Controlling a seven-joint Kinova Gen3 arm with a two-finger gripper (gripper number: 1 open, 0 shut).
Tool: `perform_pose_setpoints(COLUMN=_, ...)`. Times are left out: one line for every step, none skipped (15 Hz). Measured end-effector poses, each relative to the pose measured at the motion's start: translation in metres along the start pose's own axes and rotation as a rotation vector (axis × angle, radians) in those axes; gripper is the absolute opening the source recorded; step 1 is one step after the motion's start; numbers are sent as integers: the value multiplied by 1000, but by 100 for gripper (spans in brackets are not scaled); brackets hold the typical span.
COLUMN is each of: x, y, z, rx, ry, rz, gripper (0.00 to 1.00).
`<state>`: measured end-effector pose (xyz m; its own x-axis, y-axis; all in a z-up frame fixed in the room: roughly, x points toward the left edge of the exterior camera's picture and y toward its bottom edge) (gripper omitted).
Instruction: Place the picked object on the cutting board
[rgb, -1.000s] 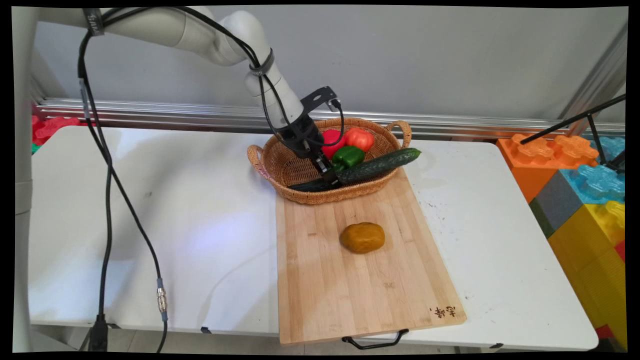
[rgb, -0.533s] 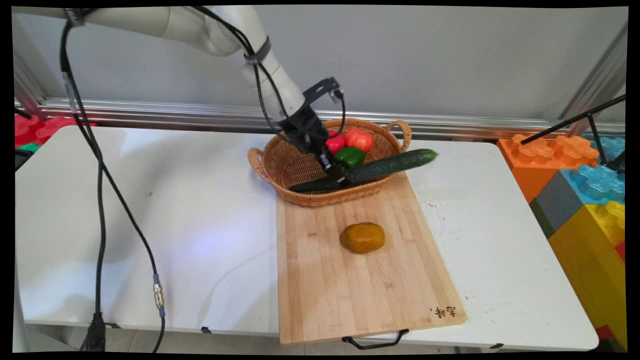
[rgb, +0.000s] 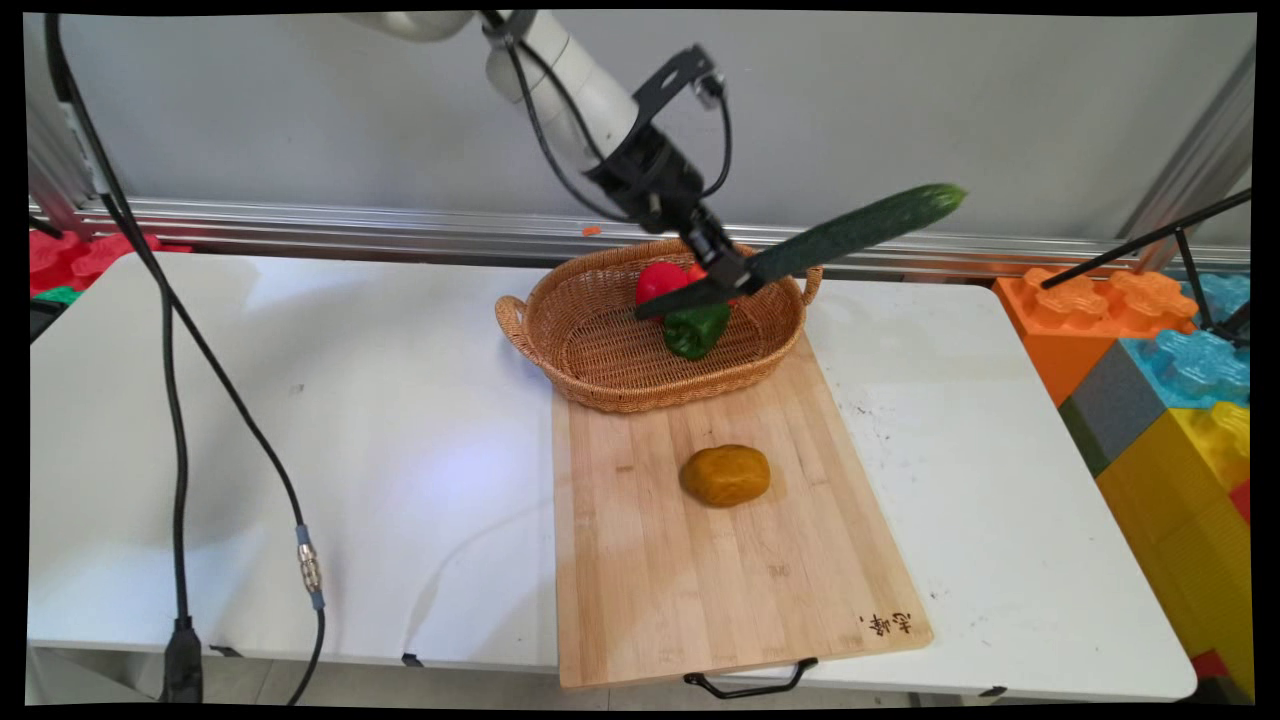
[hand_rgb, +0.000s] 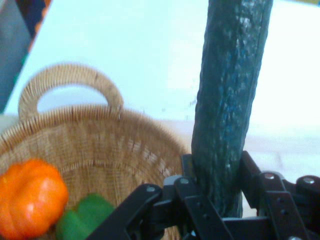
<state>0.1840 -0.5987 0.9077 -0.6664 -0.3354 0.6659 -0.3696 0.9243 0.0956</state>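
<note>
My gripper (rgb: 735, 275) is shut on a long dark green cucumber (rgb: 850, 228) and holds it in the air above the wicker basket (rgb: 600, 350). The cucumber slants up to the right, its far tip well past the basket's right handle. In the hand view the cucumber (hand_rgb: 230, 105) stands clamped between my fingers, with the gripper (hand_rgb: 217, 192) at its lower end. Below in the basket lie a red pepper (rgb: 657, 282) and a green pepper (rgb: 697, 330). The hand view also shows an orange tomato (hand_rgb: 30, 197) and the green pepper (hand_rgb: 85, 217) in the basket (hand_rgb: 120, 145).
A wooden cutting board (rgb: 720, 570) lies in front of the basket, with a brown potato (rgb: 725, 475) on it. Large coloured toy blocks (rgb: 1170, 380) stand at the table's right end. Black cables (rgb: 180, 400) hang at the left.
The gripper has risen and moved right, lifting the cucumber out of the basket; its far end now points higher. The peppers stay in the basket.
</note>
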Motion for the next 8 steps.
perform_pose_setpoints(x=9, y=7, z=-4, rx=5, ry=18, rz=11, gripper=0)
perform_pose_setpoints(x=18, y=16, z=-7, rx=4, ry=33, rz=18, gripper=0)
perform_pose_setpoints(x=26, y=26, z=-8, rx=-2, ry=42, rz=19, gripper=0)
perform_pose_setpoints(x=30, y=32, z=-9, rx=-7, ry=45, rz=18, gripper=0)
perform_pose_setpoints(x=35, y=42, z=-10, rx=-16, ry=48, rz=14, gripper=0)
perform_pose_setpoints(x=38, y=50, z=-11, rx=-23, ry=46, rz=8, gripper=0)
perform_pose_setpoints(x=42, y=61, z=-11, rx=-34, ry=40, rz=-2, gripper=0)
perform_pose_setpoints(x=44, y=74, z=-12, rx=-48, ry=27, rz=-15, gripper=0)
